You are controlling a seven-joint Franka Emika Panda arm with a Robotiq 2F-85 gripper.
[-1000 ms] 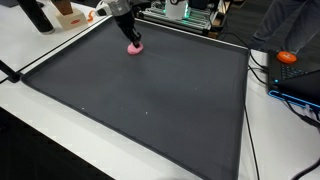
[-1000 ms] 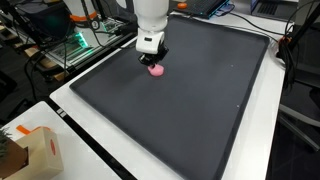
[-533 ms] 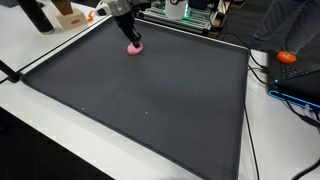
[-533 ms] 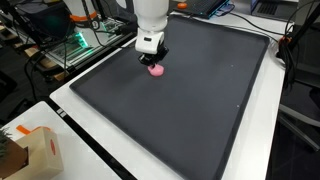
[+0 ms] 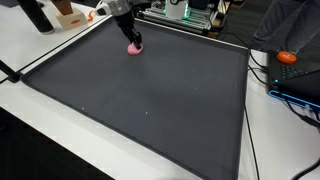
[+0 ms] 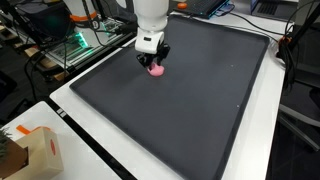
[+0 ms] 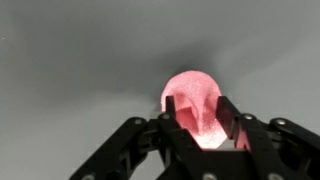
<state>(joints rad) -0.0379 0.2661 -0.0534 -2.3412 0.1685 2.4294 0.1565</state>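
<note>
A dark mat (image 5: 150,100) covers the white counter (image 5: 55,42). A pink lump (image 5: 135,46) lies on the mat near one edge.

In the wrist view the pink lump (image 7: 190,88) is blurred, its lower part hidden behind the hand (image 7: 200,106); whether the fingers (image 7: 232,116) touch it cannot be told.

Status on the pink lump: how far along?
Done: the pink lump sits on the dark mat. In hand: the claw straddles it, fingers on either side in the wrist view; it is opening to let go. Left: likely backing the claw off.
</note>
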